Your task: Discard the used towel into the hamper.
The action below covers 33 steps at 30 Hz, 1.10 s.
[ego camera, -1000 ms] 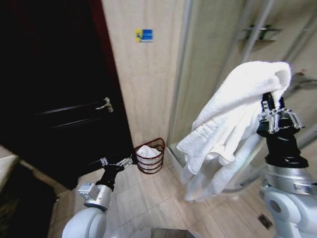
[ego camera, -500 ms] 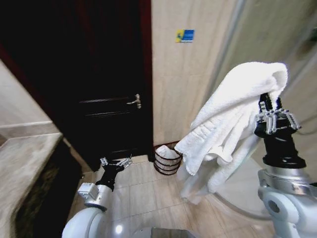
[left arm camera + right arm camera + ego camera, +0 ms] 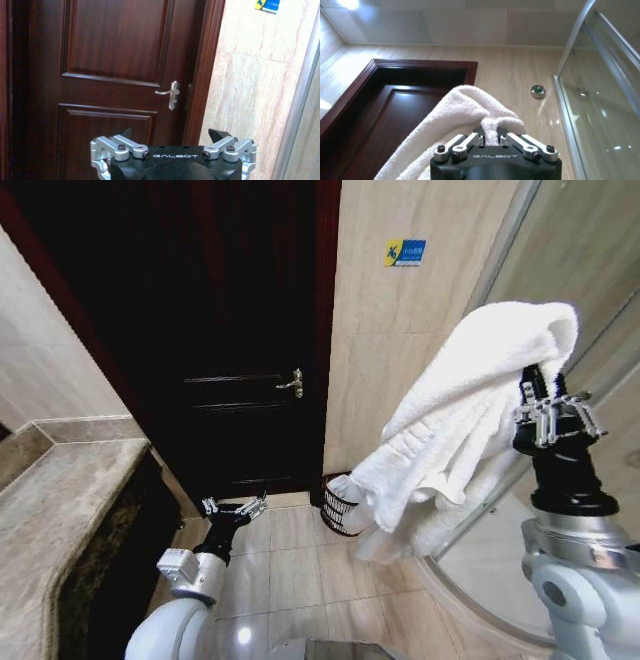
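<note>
White terry cloth hangs in thick folds from the right gripper [image 3: 556, 412], which is raised high on the robot's right side with its fingers pinched on a bunched ridge of the towel [image 3: 455, 420]; the right wrist view shows that ridge squeezed between the closed fingertips. Holding it up this high seems meant to keep the trailing ends off the tiled floor [image 3: 300, 575] while the robot lines itself up.

Down by the wall, the hamper [image 3: 337, 505] stands on the floor in the corner between the dark wooden door [image 3: 240, 380] and the beige tiled wall [image 3: 400, 350]. Its right part is hidden behind the hanging towel, but white cloth can be seen lying inside. The towel is well above it and not yet over its rim, so the drop is not yet set up.

Low on the robot's left, the left gripper [image 3: 234, 507] waits with its fingers spread wide and empty, pointed toward the door and its metal handle [image 3: 170, 93], apart from the hamper. It looks parked out of the way, leaving the right arm to do the carrying.
</note>
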Tool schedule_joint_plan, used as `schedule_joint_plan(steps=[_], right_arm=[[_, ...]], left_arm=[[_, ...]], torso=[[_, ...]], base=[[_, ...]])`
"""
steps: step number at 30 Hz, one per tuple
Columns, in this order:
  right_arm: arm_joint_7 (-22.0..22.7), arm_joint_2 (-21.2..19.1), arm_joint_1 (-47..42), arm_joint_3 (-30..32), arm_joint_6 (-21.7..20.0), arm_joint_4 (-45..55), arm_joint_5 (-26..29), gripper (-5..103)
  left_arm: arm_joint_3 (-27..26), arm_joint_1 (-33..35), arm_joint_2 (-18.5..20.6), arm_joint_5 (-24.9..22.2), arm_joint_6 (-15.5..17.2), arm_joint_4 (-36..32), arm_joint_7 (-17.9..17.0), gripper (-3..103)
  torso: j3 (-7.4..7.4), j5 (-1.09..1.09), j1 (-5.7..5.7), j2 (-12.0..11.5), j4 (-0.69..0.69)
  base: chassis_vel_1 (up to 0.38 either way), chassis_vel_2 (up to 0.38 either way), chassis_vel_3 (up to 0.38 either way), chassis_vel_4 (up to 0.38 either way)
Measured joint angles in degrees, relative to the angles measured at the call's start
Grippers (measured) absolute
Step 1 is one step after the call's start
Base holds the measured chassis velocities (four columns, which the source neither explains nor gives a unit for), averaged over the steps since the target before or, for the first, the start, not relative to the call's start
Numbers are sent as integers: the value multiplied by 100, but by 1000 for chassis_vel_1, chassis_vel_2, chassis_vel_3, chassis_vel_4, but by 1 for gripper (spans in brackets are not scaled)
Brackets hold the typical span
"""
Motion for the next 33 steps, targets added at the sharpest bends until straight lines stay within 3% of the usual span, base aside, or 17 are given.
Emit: schedule_joint_plan(steps=[19, 33], right_arm=[[-4, -64, 21, -18, 48, 0, 102, 12], [75, -407, 451, 101, 55, 0, 307, 12]], left_arm=[[0, -1, 0, 0, 0, 0, 0, 100], [0, 2, 0, 0, 0, 0, 0, 100]], torso=[[3, 1, 10, -4, -1], [-2, -1, -5, 1, 2]], base=[[-108, 111, 105, -108], [36, 17, 14, 46]])
